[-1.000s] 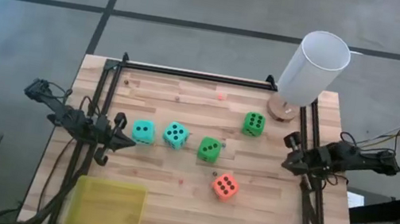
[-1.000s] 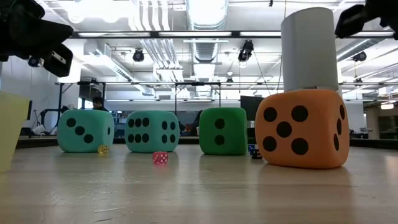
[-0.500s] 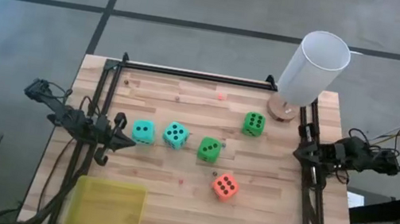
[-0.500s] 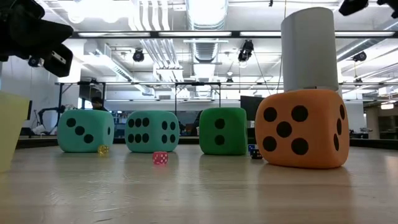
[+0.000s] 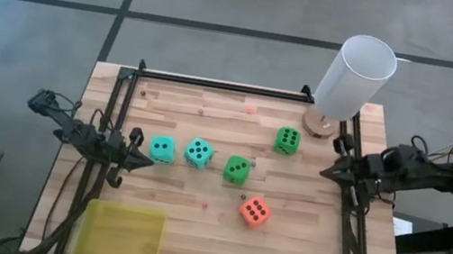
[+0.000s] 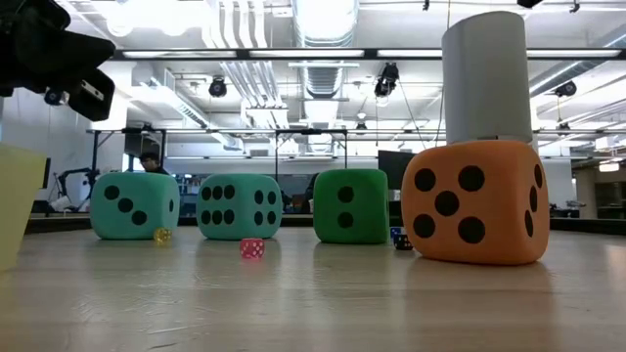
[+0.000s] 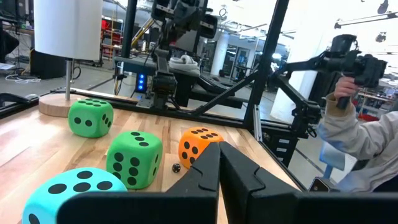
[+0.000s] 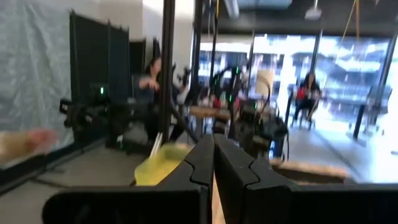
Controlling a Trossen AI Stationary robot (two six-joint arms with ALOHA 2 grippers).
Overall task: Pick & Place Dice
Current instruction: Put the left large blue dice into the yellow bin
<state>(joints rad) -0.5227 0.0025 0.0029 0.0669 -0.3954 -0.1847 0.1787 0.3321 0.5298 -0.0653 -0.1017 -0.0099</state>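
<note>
Five soft dice rest on the wooden table: two teal, two green and one orange-red. In the low view the orange-red die stands nearest, and only one green die shows. My left gripper is shut and hovers just left of the teal dice; its wrist view shows the closed fingertips to the right of a teal die. My right gripper is shut too, raised near the table's right edge, right of the far green die.
A tall white cylinder stands on a round wooden base at the far right corner. A yellow tray lies at the near left. Tiny dice lie scattered among the big ones. A person stands beyond the table's right side.
My right gripper has risen, leaving the top of the low view, and has drawn back a little toward the table's right edge and come forward again. It stays shut. The dice have kept their places.
</note>
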